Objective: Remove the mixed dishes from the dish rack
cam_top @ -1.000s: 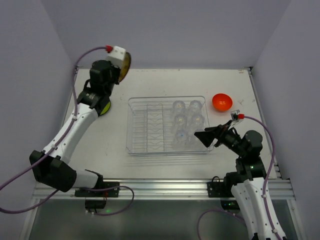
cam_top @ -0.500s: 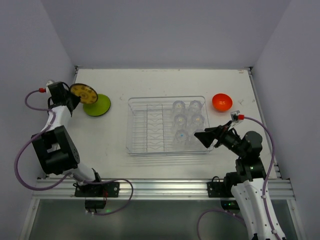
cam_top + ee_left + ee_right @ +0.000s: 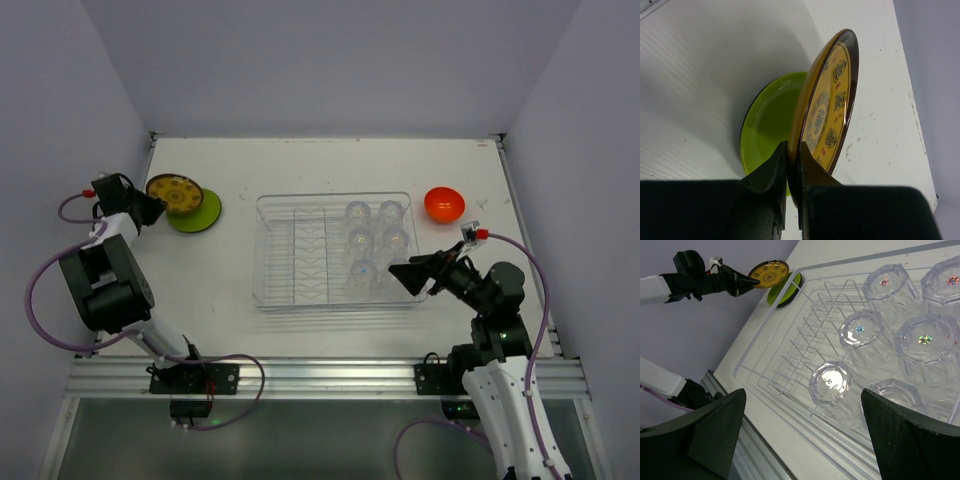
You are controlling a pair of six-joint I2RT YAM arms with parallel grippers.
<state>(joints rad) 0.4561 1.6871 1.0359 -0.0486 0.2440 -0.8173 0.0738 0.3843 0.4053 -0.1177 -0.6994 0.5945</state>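
Observation:
My left gripper (image 3: 148, 206) (image 3: 794, 156) is shut on the rim of the yellow plate with dark rim (image 3: 174, 191) (image 3: 832, 97). It holds the plate tilted on edge just over a green plate (image 3: 203, 213) (image 3: 767, 120) at the table's far left. The clear dish rack (image 3: 263, 250) (image 3: 765, 335) lies mid-table, with several clear glass cups (image 3: 361, 241) (image 3: 830, 383) upside down in its right half. The orange bowl (image 3: 444, 203) sits on the table right of the rack. My right gripper (image 3: 404, 273) (image 3: 802, 392) hovers open at the rack's near right corner, above the cups and holding nothing.
The rack's left half shows only bare wire slots (image 3: 305, 252). Walls close in the table on the left, back and right. An aluminium rail (image 3: 330, 375) runs along the near edge by the arm bases.
The left arm has swung back from the far edge to the far left. It has brought the yellow plate down over the green plate. The right arm has not moved.

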